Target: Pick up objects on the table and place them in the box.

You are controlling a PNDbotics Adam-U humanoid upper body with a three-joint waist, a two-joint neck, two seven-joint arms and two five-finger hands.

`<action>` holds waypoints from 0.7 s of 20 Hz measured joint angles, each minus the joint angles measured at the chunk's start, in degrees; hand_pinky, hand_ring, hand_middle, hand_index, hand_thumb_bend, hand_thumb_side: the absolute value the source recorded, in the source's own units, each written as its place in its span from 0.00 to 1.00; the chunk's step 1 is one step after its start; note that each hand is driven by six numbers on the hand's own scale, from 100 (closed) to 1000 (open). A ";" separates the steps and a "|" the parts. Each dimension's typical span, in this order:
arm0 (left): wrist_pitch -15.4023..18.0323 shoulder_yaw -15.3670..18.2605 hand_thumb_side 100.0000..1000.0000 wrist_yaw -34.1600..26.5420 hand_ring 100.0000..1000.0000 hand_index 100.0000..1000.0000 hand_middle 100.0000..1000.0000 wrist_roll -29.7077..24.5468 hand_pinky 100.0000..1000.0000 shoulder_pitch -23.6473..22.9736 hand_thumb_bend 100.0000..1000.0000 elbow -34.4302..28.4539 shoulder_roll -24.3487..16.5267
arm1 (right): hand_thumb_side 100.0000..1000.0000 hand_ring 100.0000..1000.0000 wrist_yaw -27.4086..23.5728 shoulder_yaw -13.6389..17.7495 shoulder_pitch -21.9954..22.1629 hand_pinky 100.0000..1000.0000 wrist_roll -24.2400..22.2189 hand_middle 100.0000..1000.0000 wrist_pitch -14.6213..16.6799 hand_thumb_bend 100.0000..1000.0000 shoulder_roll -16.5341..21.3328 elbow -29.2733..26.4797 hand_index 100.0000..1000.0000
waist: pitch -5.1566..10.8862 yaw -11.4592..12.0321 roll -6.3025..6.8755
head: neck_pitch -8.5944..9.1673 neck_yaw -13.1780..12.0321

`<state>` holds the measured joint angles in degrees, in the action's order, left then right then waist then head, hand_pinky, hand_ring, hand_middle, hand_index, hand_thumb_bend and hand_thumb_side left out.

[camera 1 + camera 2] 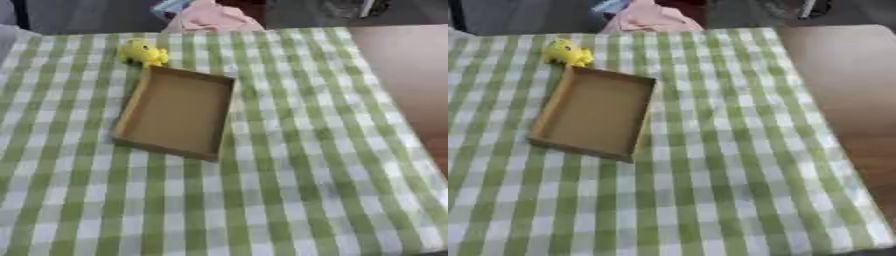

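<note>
A shallow brown cardboard box (131,112) lies open on the green and white checked cloth, left of the middle, turned slightly askew. Nothing lies inside it. A small yellow toy (143,52) sits on the cloth just beyond the box's far left corner, close to its rim. Neither of my hands shows in either view.
The checked tablecloth (297,165) covers most of the table. A bare brown tabletop strip (411,80) runs along the right side. Pink cloth (214,19) lies beyond the table's far edge.
</note>
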<state>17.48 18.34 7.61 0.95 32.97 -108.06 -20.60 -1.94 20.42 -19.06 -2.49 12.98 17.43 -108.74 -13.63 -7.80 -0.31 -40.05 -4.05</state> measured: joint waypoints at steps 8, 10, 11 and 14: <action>-2.37 -4.30 0.55 6.37 0.61 0.76 0.66 -5.98 0.52 11.29 0.00 10.63 -9.95 | 0.63 0.59 0.00 -0.45 0.40 0.66 -0.55 0.52 -0.37 0.00 0.54 0.00 0.85 | 0.80 -0.97 1.03 | -0.78 0.17; -3.33 -5.76 0.56 8.25 0.62 0.77 0.66 -7.88 0.53 14.44 0.00 13.69 -12.23 | 0.62 0.59 0.00 -0.63 0.40 0.66 -0.66 0.52 -0.30 0.00 0.56 0.01 0.85 | 0.66 -1.15 1.15 | -0.78 0.10; -3.94 -6.51 0.56 9.24 0.62 0.78 0.67 -8.81 0.54 15.93 0.00 15.19 -13.03 | 0.63 0.59 0.00 -0.67 0.40 0.66 -0.70 0.52 -0.27 0.00 0.58 0.02 0.85 | 0.57 -1.18 1.24 | -0.78 0.09; -5.59 -8.57 0.55 12.09 0.63 0.78 0.68 -11.70 0.55 20.58 0.00 19.87 -13.87 | 0.62 0.59 0.00 -0.69 0.40 0.66 -0.84 0.52 -0.18 0.00 0.66 0.05 0.85 | 0.52 -1.16 1.27 | -0.78 0.07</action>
<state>11.88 9.77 19.70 -10.75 53.55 -88.19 -34.47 -1.94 19.73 -18.66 -3.33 12.81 18.09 -108.69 -13.11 -8.96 0.96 -40.83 -3.98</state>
